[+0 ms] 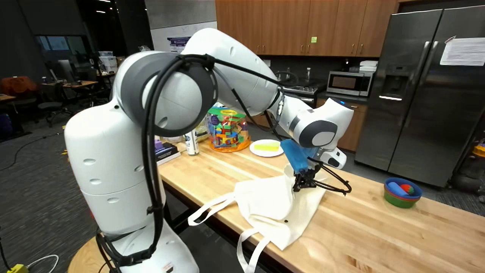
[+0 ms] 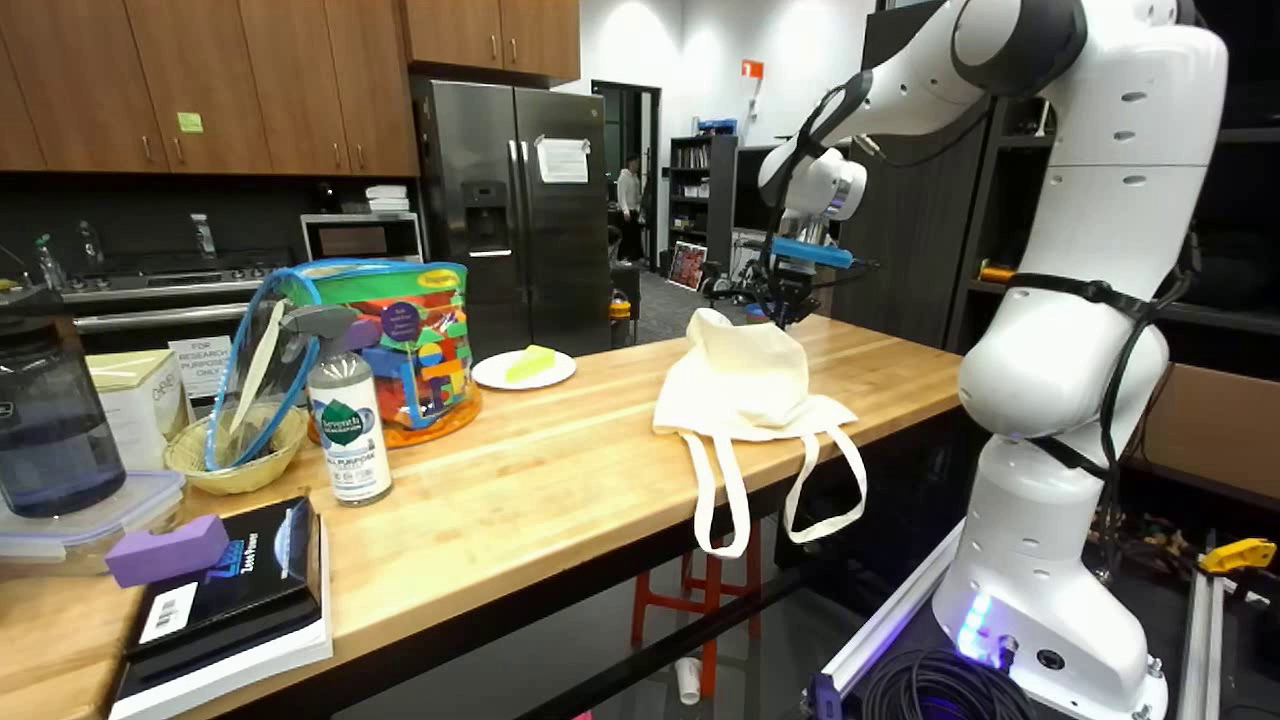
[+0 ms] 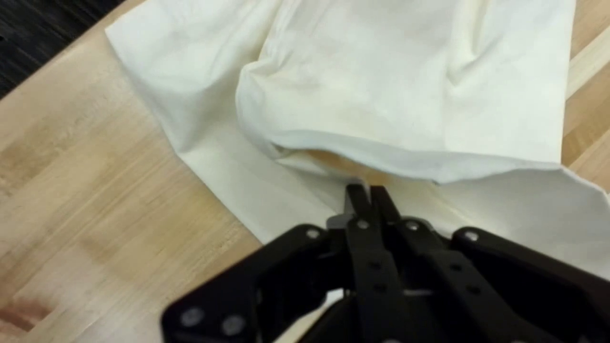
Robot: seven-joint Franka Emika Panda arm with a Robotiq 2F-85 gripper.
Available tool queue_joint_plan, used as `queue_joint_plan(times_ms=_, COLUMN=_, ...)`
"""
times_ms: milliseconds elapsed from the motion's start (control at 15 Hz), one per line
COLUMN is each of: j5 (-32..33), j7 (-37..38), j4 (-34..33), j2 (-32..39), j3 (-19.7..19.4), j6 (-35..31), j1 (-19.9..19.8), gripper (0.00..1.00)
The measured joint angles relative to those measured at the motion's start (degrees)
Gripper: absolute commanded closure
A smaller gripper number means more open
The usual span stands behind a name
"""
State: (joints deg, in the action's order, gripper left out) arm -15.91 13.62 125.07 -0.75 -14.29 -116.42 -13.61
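1. In the wrist view, the gripper [image 3: 365, 188] has its fingers drawn together; whether a thin pinch of cloth sits between the tips cannot be told. The tips are at a cream canvas tote bag [image 3: 352, 105], just beside a curved cloth edge [image 3: 405, 157] that arches over a shadowed gap. From there the bag's bulk spreads toward the top of this view, with a lower layer running beneath the tips. The wooden tabletop [image 3: 119, 228] shows at the left.

2. In an exterior view, the tote bag lies under the gripper and mostly on the robot-base side of it. Its long run seems to go from the fingers to the table edge, where straps [image 1: 194, 220] droop over. A raised fold stands right beside the fingers, the nearest obstacle. Well apart are a blue bowl [image 1: 417, 189] nested in a green bowl [image 1: 401, 203], and a white plate [image 1: 267, 154] near a clear bag of toy blocks [image 1: 228, 131].

3. In an exterior view, the tote bag humps up before the gripper, partly masking it. Far along the table stand a spray bottle [image 2: 347, 430] and a purple block [image 2: 168, 550] resting on a black box [image 2: 240, 585].
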Motion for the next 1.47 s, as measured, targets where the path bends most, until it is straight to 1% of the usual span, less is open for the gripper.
queue_joint_plan(times_ms=200, j5=0.0, j7=0.3, j4=1.4, j2=-1.5, j3=0.7, j6=-0.7, j1=0.3, gripper=0.99)
queue_joint_plan(times_ms=400, j5=0.0, j7=0.4, j4=1.6, j2=-2.3, j3=2.3, j6=-0.9, j1=1.6, gripper=0.99)
queue_joint_plan(times_ms=800, j5=0.0, j7=1.0, j4=-0.6, j2=-1.7, j3=6.1, j6=-1.0, j1=5.4, gripper=0.99)
queue_joint_plan(times_ms=1133, j5=0.0, j7=1.8, j4=-7.4, j2=3.0, j3=8.2, j6=0.5, j1=7.4, gripper=0.99)
queue_joint_plan(times_ms=1467, j5=0.0, j7=2.8, j4=-18.2, j2=10.7, j3=10.1, j6=4.0, j1=9.0, gripper=0.99)
